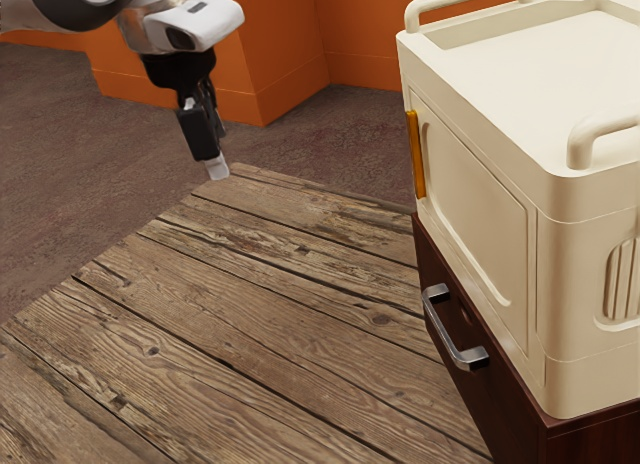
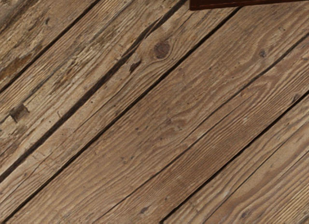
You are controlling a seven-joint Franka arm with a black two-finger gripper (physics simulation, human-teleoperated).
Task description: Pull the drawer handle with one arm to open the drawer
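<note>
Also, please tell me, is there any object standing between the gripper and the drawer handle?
Nothing visible stands between the gripper and the metal drawer handle. The cream box sits on top of the dark cabinet, above the handle, not in between.

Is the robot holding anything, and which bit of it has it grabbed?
No, nothing is held. The pincer hangs empty, well apart from the metal handle, so there is no place of hold to name.
</note>
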